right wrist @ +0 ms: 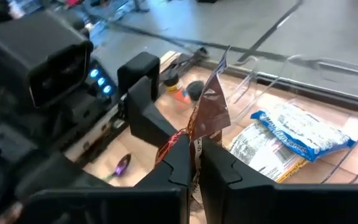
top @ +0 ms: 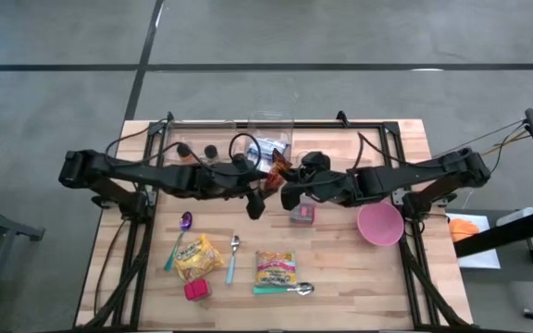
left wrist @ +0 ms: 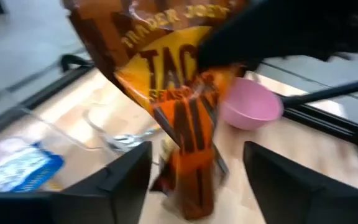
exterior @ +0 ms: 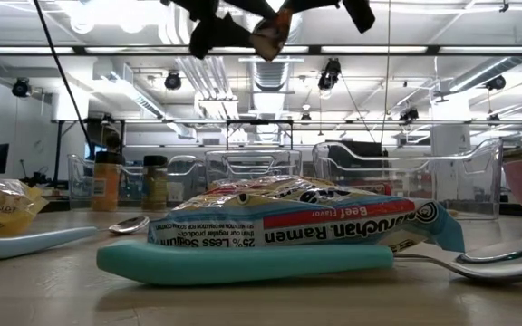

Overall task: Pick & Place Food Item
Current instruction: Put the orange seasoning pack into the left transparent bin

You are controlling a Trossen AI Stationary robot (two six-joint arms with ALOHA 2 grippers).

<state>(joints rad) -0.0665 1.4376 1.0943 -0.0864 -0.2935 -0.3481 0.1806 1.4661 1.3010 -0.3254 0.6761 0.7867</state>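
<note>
An orange and brown taco seasoning packet (left wrist: 166, 81) hangs high over the middle of the table (top: 340, 268), where my two arms meet. My right gripper (right wrist: 195, 152) is shut on it, having come in from the table's right. My left gripper (left wrist: 197, 174) faces it from the left and is open. Its two fingers (left wrist: 120, 183) stand on either side of the packet's lower end (left wrist: 191, 180), with a gap showing on each side. In the low view the packet (exterior: 270, 32) shows at the top, between the two grippers. My right gripper pinches the packet's two flat faces (right wrist: 197, 134) between its two shut fingers, at one side edge about halfway along it (left wrist: 213, 68). The fingers come from the table's right, slanting slightly down. The packet is lifted clear, part of it rising past the fingertips (right wrist: 215, 102).
A pink bowl (top: 379, 224) stands at the right. A ramen packet (top: 276, 266), a yellow packet (top: 198, 256), several spoons (top: 233, 257) and one small pink cube (top: 302, 213) lie toward the near edge. A clear container (top: 268, 125) with packets stands at the far edge.
</note>
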